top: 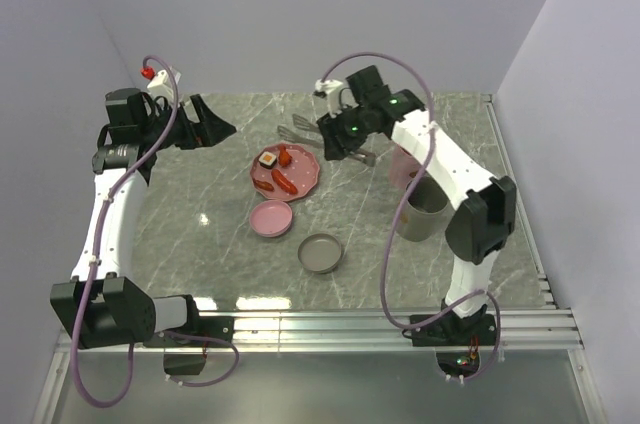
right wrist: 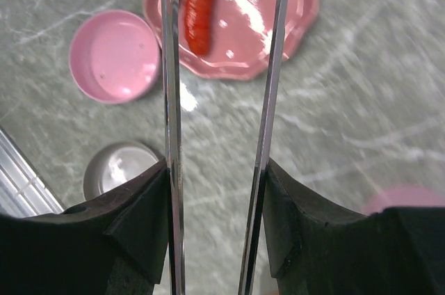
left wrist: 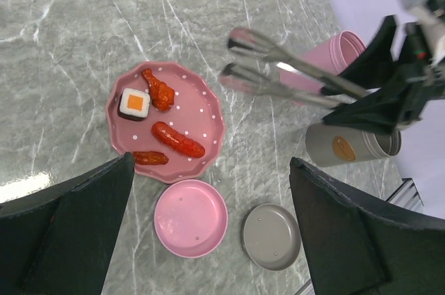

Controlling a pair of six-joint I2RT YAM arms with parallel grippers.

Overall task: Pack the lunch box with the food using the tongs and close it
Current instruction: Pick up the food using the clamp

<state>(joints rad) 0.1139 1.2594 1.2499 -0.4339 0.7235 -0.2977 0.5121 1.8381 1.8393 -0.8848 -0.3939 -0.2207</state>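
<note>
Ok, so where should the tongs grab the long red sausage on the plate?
Pinch the long sausage at its middle, across its thin width, coming down from above with the tongs in the right gripper. It lies flat on the pink plate with bare plate along both long sides, and in the right wrist view it runs roughly in line with the tong arms.

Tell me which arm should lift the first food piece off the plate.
Right. The right gripper holds the tongs, with their tips near the plate. The left gripper is open, empty and farther off.
</note>
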